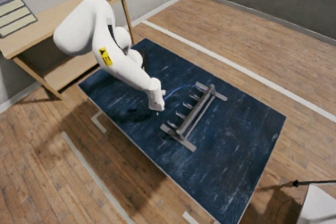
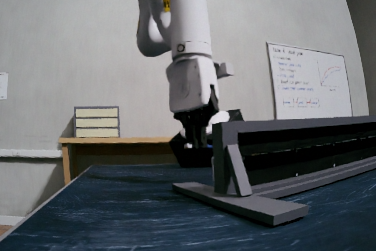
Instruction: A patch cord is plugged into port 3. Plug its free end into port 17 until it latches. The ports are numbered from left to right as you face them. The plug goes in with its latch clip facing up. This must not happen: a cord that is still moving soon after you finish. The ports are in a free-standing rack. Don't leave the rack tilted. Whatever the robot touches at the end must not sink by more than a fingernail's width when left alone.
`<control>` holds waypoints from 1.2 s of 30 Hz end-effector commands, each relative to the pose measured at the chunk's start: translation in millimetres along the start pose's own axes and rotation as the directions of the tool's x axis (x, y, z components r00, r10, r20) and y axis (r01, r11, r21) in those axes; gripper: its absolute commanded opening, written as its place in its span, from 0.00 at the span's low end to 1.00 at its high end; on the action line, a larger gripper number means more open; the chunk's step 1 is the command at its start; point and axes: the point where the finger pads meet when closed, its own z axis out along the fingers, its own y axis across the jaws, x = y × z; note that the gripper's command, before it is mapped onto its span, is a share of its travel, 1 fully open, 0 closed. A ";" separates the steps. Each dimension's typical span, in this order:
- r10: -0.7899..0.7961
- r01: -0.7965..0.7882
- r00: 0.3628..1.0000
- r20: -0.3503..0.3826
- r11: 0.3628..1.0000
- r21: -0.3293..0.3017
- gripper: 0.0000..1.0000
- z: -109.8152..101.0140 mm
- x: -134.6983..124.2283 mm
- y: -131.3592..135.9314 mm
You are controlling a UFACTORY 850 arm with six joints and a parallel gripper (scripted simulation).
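The grey rack (image 1: 192, 110) stands upright on the dark blue mat (image 1: 183, 120); in the exterior view it fills the right side (image 2: 295, 154). A blue patch cord (image 1: 176, 90) runs from the rack's far end toward my gripper. My gripper (image 1: 157, 110) points down just off the rack's near-left side, a little above the mat. In the exterior view its dark fingers (image 2: 198, 139) hang beside the rack's end post. The fingers are shut on the cord's free plug, which is too small to see clearly.
A wooden table (image 1: 49, 21) with a stack of flat boxes (image 1: 15, 14) stands behind the arm's base. A whiteboard (image 2: 307, 81) hangs on the wall. A white object (image 1: 318, 204) sits at the lower right off the mat.
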 end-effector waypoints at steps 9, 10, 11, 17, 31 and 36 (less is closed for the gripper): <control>-0.164 0.164 0.987 -0.003 0.987 0.005 0.00 -5.1 7.8 21.3; -0.164 0.164 0.987 -0.003 0.987 0.005 0.00 -5.1 7.8 21.3; -0.178 0.178 0.984 -0.003 0.984 0.005 0.00 -5.5 8.5 23.2; -0.267 0.267 0.964 -0.003 0.964 0.006 0.00 -8.1 13.1 34.7; -0.440 0.440 0.898 -0.004 0.898 0.007 0.00 -13.4 22.3 58.2; -0.507 0.507 0.862 -0.005 0.862 0.008 0.00 -15.6 26.1 68.0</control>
